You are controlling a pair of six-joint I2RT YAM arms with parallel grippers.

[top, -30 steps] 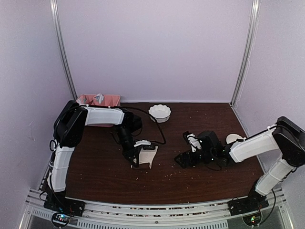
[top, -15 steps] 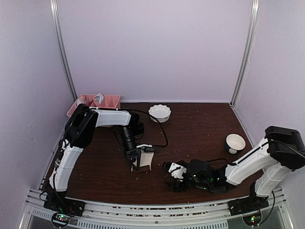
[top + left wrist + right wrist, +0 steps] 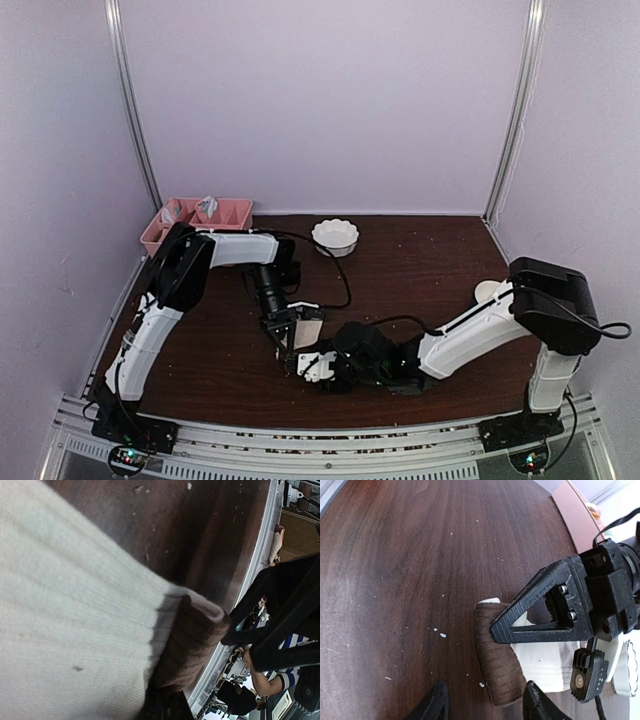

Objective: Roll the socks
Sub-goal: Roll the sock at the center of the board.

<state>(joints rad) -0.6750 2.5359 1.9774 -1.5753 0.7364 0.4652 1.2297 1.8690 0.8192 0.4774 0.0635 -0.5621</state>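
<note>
between the wide right pincer's (image 3: 487, 707) tips, the cream sock's (image 3: 545, 662) brown cuff (image 3: 495, 665), in left pincer's (image 3: 283, 335) grip

Cream sock (image 3: 540, 661) (brown ribbed end) lies on table (image 3: 395, 580).

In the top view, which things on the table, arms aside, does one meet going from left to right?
Pink tray → sock → white scalloped bowl → small pale bowl, partly hidden, near the right edge.
</note>
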